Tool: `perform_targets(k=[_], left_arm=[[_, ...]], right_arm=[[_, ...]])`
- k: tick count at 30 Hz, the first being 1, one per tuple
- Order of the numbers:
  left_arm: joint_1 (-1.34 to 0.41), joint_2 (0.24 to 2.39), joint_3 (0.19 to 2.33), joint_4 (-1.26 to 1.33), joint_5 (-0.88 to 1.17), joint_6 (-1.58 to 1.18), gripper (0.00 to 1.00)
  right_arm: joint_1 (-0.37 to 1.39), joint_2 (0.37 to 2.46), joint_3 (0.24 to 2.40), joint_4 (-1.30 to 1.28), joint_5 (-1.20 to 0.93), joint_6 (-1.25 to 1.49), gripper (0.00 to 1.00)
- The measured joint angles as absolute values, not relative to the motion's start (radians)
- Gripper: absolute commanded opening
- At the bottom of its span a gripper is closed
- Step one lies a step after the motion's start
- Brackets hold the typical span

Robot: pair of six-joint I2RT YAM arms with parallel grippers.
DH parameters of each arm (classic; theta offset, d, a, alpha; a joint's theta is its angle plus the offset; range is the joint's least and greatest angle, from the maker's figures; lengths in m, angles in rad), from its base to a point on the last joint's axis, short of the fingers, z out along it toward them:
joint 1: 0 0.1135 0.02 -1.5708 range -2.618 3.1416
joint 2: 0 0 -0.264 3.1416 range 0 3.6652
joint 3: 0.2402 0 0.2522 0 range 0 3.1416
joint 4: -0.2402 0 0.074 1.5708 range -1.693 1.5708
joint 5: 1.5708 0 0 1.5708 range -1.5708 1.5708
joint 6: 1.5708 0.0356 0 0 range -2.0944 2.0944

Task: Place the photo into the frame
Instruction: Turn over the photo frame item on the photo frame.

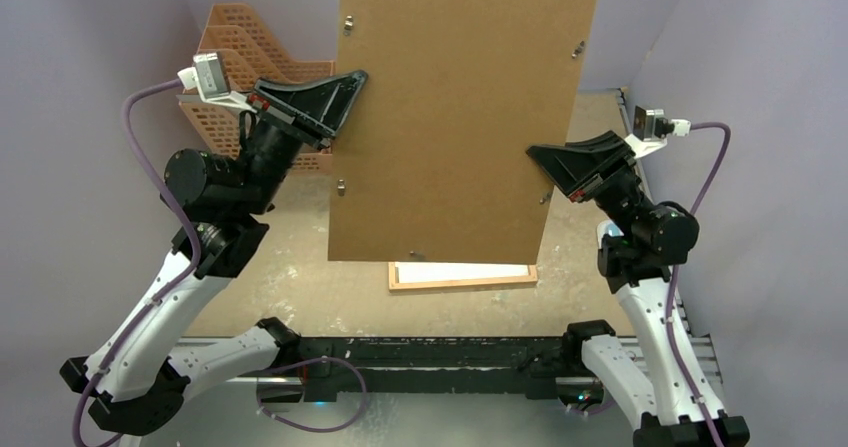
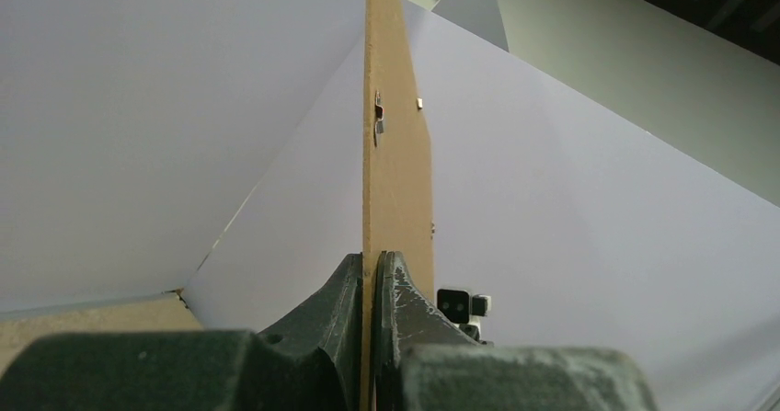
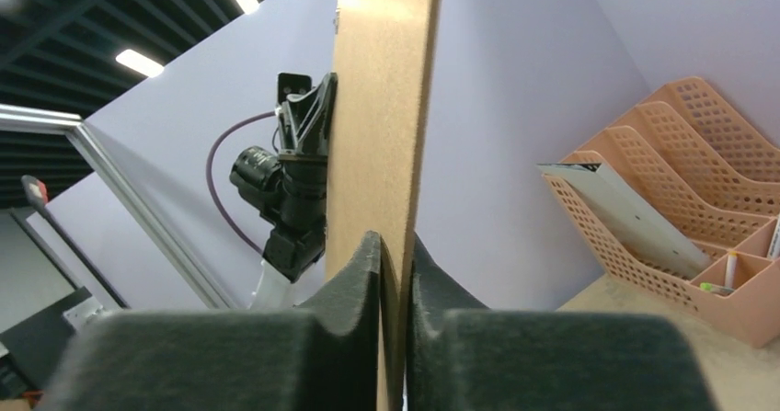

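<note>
Two robot arms hold a large brown hardboard backing panel up in the air between them, nearly upright, above a sandy table. The left gripper pinches the panel's left edge. The right gripper pinches its right edge, lower down. Each wrist view shows both fingers pressed flat against the two faces of the thin board, with no gap.

The step in hand looks like clearing the backing away so the frame lies open for the print. To do this well, the arms should likely move together and keep the same spacing, so the board neither bows nor slips out. It should probably be set down well clear of the frame. Small metal clips stud its edges and could snag.

The frame lies flat on the table just below the panel's bottom edge. Only its near side shows, a thin rail of light wood. A white strip shows just inside the rail, and the board hides the rest.

I cannot say for certain where the photo is. It may be that white strip, or the pale sheet leaning in the orange file rack at the back left.
</note>
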State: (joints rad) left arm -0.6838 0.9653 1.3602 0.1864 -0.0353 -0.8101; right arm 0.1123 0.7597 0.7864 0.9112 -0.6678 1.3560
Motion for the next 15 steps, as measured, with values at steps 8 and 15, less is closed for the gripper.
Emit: perform_targets(k=[8,15], left_arm=[[-0.685,0.923,1.319,0.143,-0.108,-0.818,0.19],[-0.672,0.875,1.221,-0.066,-0.330,-0.720,0.84]], right_arm=[[0.124,0.759,0.820,0.878,-0.671,1.409,0.00],[0.118,0.757,0.812,0.773,-0.655,1.371,0.00]])
